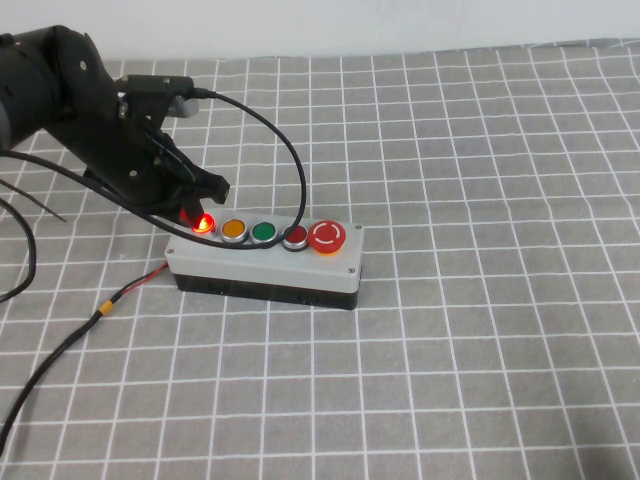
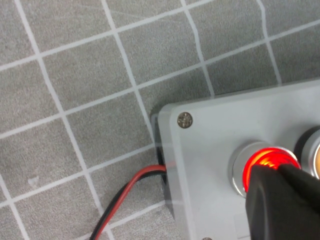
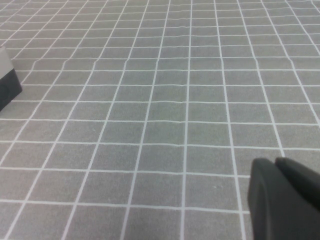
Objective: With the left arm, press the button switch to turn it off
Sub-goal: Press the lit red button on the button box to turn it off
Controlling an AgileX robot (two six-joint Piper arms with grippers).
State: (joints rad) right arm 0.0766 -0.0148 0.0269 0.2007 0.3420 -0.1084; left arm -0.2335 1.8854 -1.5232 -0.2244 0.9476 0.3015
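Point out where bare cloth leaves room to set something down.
Bare cloth right of and in front of the button box; the right hand hovers over open grid. Crowded at the box's left end: left hand at the lit red button, cables.

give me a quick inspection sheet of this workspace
surface: grey grid cloth, flat
job's things: switch box; lit red button at its left end, then orange button, green button, dark red button, red stop button
clutter: nothing seen
grippers: left gripper at the lit red button, contact unclear; right gripper shut, low over bare cloth, away from the box
cables: red-black wire leaves the box's left end; black arm cable loops onto the box top
surroundings: white wall behind
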